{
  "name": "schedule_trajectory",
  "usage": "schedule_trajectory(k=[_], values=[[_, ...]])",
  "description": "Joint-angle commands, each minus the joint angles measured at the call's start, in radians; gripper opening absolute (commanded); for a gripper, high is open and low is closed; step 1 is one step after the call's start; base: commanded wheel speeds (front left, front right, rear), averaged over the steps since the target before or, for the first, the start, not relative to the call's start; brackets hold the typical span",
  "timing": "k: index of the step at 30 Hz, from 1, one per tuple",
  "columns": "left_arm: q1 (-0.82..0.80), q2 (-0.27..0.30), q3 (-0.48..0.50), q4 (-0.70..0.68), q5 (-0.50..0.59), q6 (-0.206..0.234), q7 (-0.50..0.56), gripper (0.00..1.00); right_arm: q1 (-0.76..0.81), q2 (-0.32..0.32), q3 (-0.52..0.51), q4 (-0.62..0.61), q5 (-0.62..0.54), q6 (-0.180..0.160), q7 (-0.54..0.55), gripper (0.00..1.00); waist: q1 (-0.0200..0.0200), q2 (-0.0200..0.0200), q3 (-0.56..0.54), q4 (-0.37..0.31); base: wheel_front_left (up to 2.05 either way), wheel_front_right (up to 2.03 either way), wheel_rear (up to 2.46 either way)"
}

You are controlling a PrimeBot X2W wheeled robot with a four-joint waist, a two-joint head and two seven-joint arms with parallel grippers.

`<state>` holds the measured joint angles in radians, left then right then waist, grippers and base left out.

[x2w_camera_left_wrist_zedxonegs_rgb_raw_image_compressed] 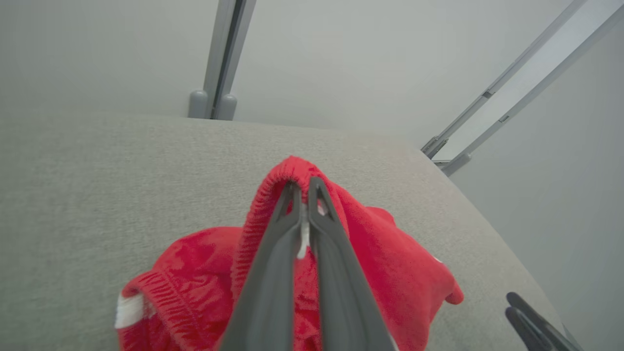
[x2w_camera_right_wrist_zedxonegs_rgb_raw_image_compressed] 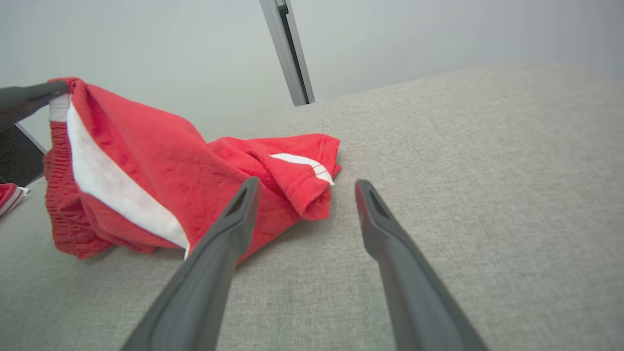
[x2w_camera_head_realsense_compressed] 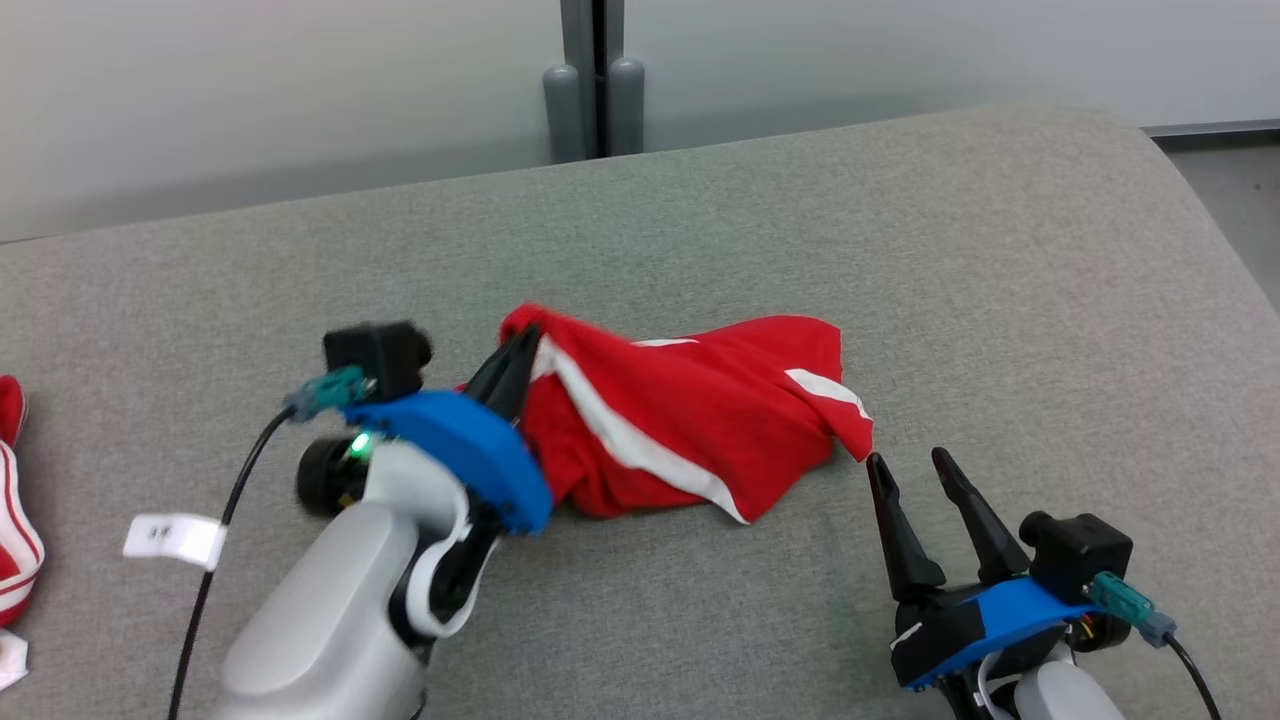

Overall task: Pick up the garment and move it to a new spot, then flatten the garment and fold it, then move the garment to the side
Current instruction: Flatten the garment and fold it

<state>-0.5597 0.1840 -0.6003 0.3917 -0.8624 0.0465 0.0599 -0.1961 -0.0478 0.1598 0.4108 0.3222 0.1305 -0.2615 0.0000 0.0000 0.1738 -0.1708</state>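
Red garment [x2w_camera_head_realsense_compressed: 690,420] sits pinched in your left hand [x2w_camera_head_realsense_compressed: 527,345]; your right hand [x2w_camera_head_realsense_compressed: 908,458] rests beside it, fingers [x2w_camera_right_wrist_zedxonegs_rgb_raw_image_compressed: 229,234] apart.

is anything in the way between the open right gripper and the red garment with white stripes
Nothing visible. The right gripper, jaws open, points at the crumpled red white-striped garment, with bare grey fabric surface between them. The left gripper is shut on its ribbed waistband.
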Motion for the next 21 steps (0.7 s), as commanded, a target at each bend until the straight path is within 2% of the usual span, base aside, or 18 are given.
schedule_trajectory(k=[1, 6, 9, 12, 15, 16, 17, 21], values=[[0.041, 0.025, 0.005, 0.007, 0.0, 0.015, 0.002, 0.0, 0.007, -0.005, -0.003, -0.003, 0.0, 0.0, -0.005, 1.0, 0.0, 0.0, 0.003, 0.009, 0.0, 0.0, 0.0], [0.179, 0.112, 0.02, 0.01, 0.001, 0.066, -0.003, 0.0, 0.012, -0.005, -0.017, -0.007, -0.011, 0.0, -0.005, 1.0, 0.0, 0.0, 0.009, 0.047, 0.0, 0.0, 0.0], [0.229, 0.133, 0.027, -0.005, 0.006, 0.085, -0.024, 0.0, 0.003, -0.004, -0.019, -0.008, -0.017, 0.0, -0.005, 1.0, 0.0, 0.0, 0.01, 0.068, 0.0, 0.0, 0.0], [0.256, 0.143, 0.027, -0.025, 0.011, 0.084, -0.05, 0.0, -0.001, -0.005, -0.02, -0.007, -0.02, 0.0, -0.005, 1.0, 0.0, 0.0, 0.007, 0.084, 0.0, 0.0, 0.0], [0.264, 0.146, 0.014, -0.048, 0.026, 0.059, -0.081, 0.0, 0.002, -0.005, -0.019, -0.004, -0.023, 0.0, -0.005, 1.0, 0.0, 0.0, -0.002, 0.093, 0.0, 0.0, 0.0], [0.267, 0.142, 0.016, -0.054, 0.026, 0.055, -0.096, 0.45, 0.004, -0.005, -0.017, -0.003, -0.023, 0.0, -0.005, 1.0, 0.0, 0.0, -0.005, 0.094, 0.0, 0.0, 0.0], [0.269, 0.144, 0.013, -0.059, 0.035, 0.047, -0.112, 1.0, 0.006, -0.005, -0.016, 0.0, -0.022, 0.0, -0.005, 1.0, 0.0, 0.0, -0.009, 0.094, 0.0, 0.0, 0.0], [0.282, 0.143, 0.007, -0.075, 0.048, 0.011, -0.18, 1.0, 0.013, -0.005, -0.015, 0.008, -0.021, 0.0, -0.005, 1.0, 0.0, 0.0, -0.03, 0.091, 0.0, 0.0, 0.0]])
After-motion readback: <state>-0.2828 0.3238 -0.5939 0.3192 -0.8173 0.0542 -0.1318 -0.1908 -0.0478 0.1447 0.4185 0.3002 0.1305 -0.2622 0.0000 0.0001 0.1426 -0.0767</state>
